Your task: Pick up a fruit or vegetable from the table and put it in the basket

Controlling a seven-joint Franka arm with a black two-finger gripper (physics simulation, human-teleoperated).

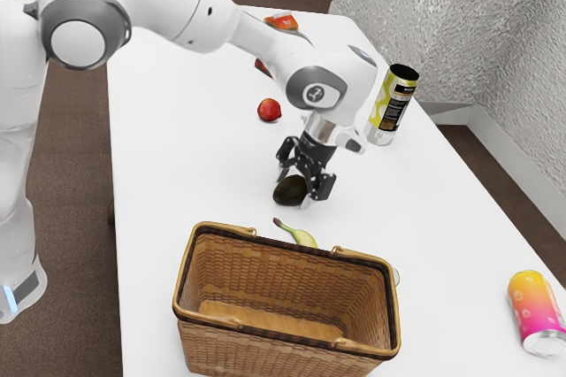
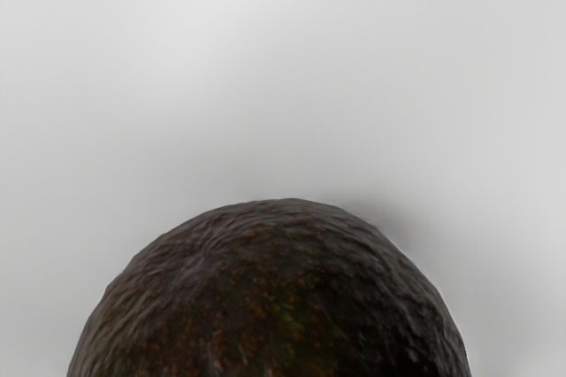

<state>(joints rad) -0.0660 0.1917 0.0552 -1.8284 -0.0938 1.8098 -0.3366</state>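
Black claw [image 1: 295, 188] is low at the bench [image 1: 177, 147], its two fingers standing apart, with the dark avocado [image 1: 286, 191] between them. This avocado rests on the bench, well inside from the edges. One banana [image 1: 303, 237] lies between it and the basket [image 1: 287, 355]. Near the bench's edge at the exterior view's right is a colourful can [image 1: 533, 306].
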